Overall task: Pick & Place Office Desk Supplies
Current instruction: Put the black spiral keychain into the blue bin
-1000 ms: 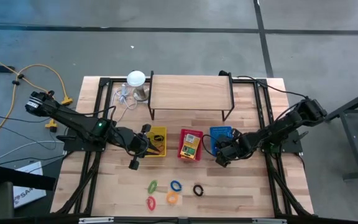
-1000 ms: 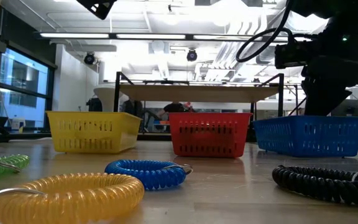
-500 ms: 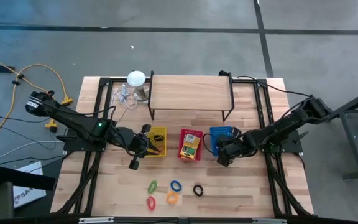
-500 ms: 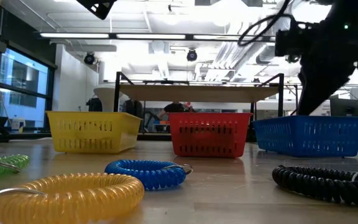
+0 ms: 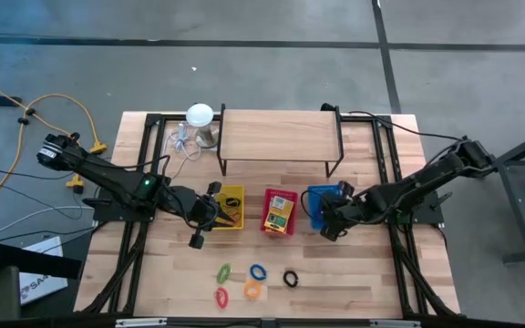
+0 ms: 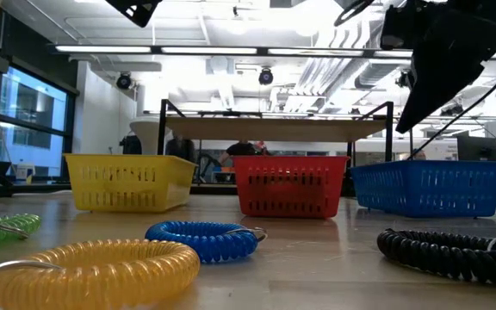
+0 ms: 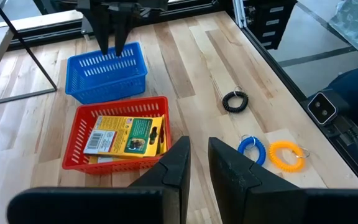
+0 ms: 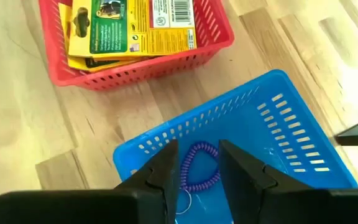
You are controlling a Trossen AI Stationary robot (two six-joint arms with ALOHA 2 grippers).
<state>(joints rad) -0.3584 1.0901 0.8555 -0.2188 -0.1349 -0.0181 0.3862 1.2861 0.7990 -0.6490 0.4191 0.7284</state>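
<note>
3 baskets in a row mid-tabletop (image 5: 372,273): left basket (image 5: 229,208), middle basket (image 5: 279,212) w/ card boxes (image 7: 127,134) in it, right basket (image 5: 322,204) w/ 1 coil ring (image 8: 199,167) in it. Shelf rack (image 5: 279,137) behind the row. 5 coil rings (image 5: 254,281) lie in front. Round-topped object (image 5: 200,116) left of rack.

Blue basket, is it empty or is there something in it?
Not empty. The right wrist view shows a purple coil ring lying on the floor of the blue basket, seen between the two pincers.
</note>
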